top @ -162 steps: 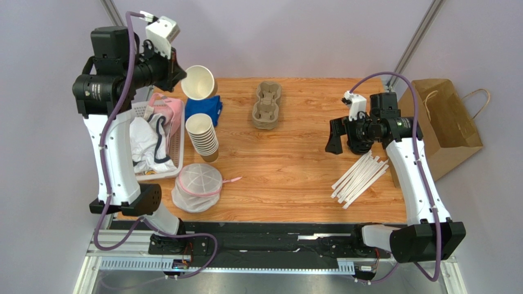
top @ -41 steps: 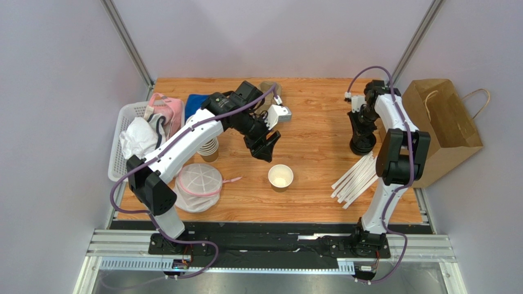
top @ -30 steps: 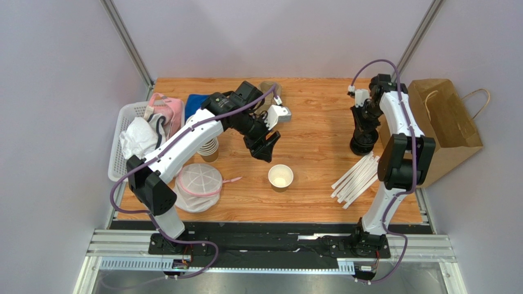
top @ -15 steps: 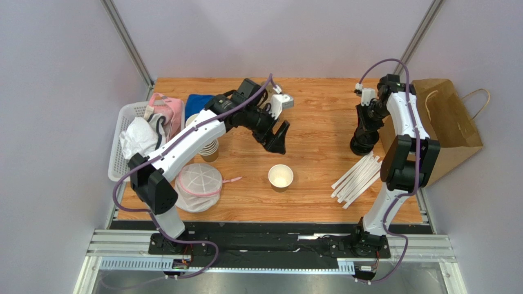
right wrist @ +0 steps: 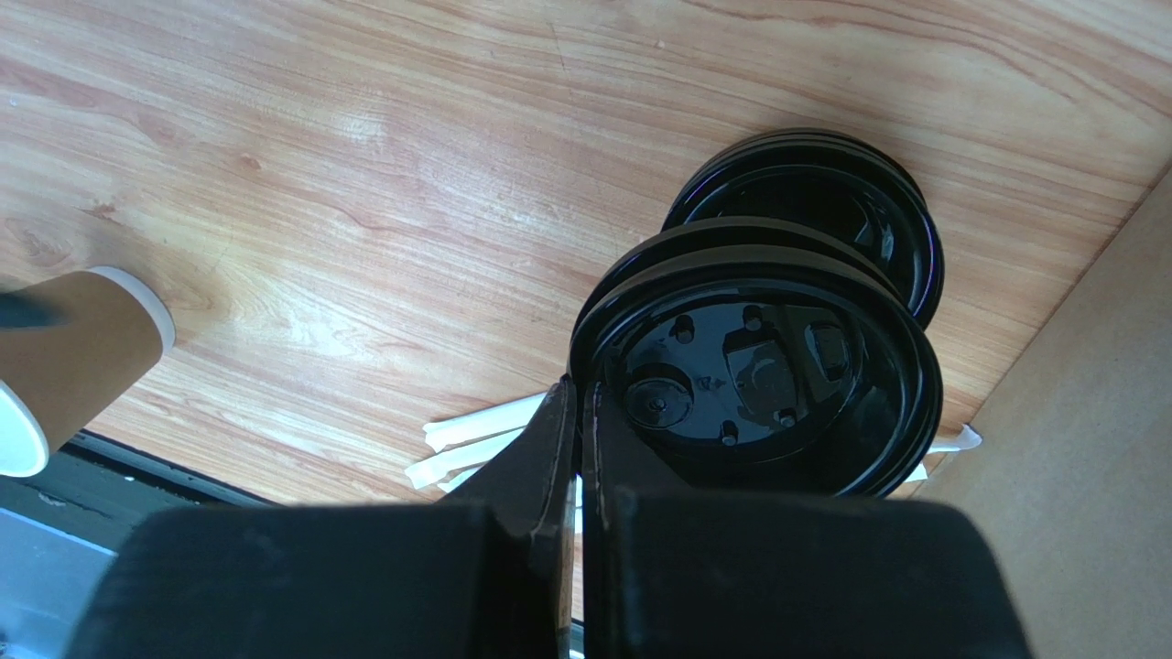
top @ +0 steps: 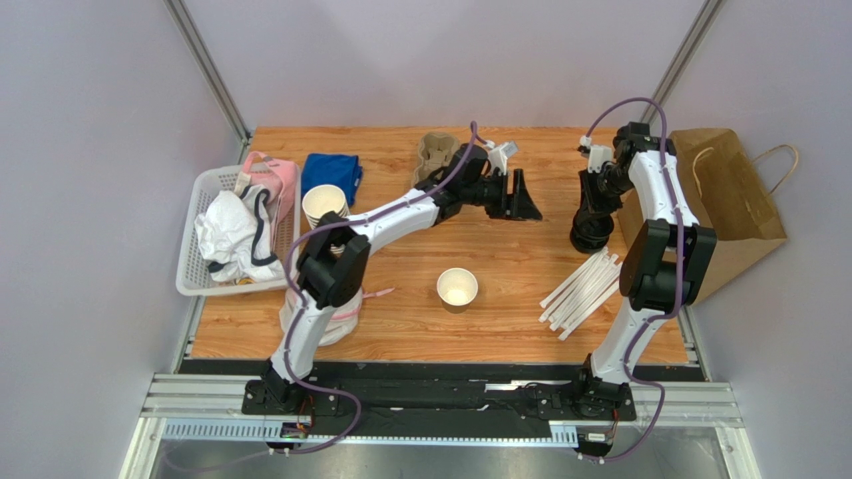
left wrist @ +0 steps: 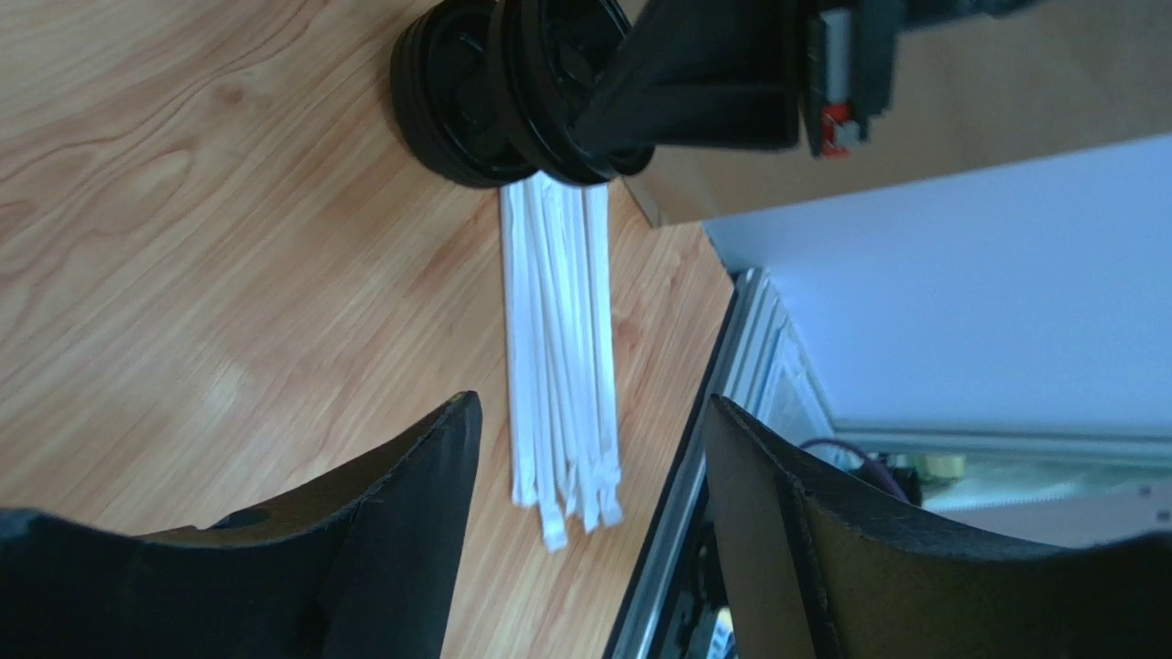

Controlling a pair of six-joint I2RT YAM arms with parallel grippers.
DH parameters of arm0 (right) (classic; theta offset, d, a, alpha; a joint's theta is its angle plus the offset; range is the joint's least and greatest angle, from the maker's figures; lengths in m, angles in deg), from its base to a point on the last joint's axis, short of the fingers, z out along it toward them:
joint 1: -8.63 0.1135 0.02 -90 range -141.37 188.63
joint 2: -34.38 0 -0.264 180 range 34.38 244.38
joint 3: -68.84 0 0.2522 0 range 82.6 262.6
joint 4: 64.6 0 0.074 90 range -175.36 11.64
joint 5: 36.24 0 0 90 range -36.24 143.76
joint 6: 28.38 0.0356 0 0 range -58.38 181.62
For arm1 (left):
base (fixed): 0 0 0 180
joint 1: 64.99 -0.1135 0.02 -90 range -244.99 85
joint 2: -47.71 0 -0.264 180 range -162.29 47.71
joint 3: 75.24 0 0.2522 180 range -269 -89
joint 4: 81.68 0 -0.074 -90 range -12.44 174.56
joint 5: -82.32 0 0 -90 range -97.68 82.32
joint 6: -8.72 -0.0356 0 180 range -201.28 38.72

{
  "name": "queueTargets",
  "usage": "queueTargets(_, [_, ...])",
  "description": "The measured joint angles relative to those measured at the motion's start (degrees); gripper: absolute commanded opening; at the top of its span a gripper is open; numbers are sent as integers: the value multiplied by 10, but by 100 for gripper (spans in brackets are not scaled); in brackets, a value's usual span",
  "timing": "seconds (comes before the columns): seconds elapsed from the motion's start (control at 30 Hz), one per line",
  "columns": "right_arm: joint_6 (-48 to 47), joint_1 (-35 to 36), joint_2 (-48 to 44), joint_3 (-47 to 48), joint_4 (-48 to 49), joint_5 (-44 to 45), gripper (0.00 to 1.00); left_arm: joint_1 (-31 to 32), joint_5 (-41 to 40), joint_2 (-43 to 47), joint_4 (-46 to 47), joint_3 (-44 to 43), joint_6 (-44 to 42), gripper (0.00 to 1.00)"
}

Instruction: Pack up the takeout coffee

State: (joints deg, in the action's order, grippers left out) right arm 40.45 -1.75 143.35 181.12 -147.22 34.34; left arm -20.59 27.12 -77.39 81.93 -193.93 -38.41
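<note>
The takeout coffee's cup point(top: 457, 287), a small tan paper cup with a white inside, stands alone and lidless at mid-table; it also shows at the left edge of the right wrist view point(right wrist: 76, 364). My right gripper point(top: 591, 207) point(right wrist: 578, 398) is shut on the rim of a black lid point(right wrist: 764, 371), held just above a stack of black lids point(top: 590, 238) point(right wrist: 826, 206) on the table. My left gripper point(top: 522, 196) point(left wrist: 592, 453) is open and empty, stretched out to the left of the lids point(left wrist: 482, 96), well beyond the cup.
A brown paper bag point(top: 725, 200) lies at the right edge. Several white wrapped straws point(top: 585, 289) point(left wrist: 557, 371) lie beside the lids. A cardboard cup carrier point(top: 437, 160), a blue cloth point(top: 332, 170), a stack of cups point(top: 325, 205) and a white basket point(top: 235, 239) are on the left.
My left arm has swung from above the lone cup to the right and back, toward the lids, still open. The right gripper has stayed by the lid stack and has shut.
</note>
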Motion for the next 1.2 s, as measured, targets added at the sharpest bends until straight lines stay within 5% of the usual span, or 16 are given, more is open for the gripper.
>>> queueTargets(0.17, [8,0,1,0,4,4,0,18,-15,-103,107,-45,119,81])
queueTargets(0.3, [14,0,5,-1,6,5,0,30,-30,-148,179,-48,206,58])
queueTargets(0.43, [17,-1,5,-2,6,5,0,36,-38,-178,215,-58,254,53])
queueTargets(1.2, [30,-4,24,12,-7,4,0,69,-132,-283,146,-210,251,49])
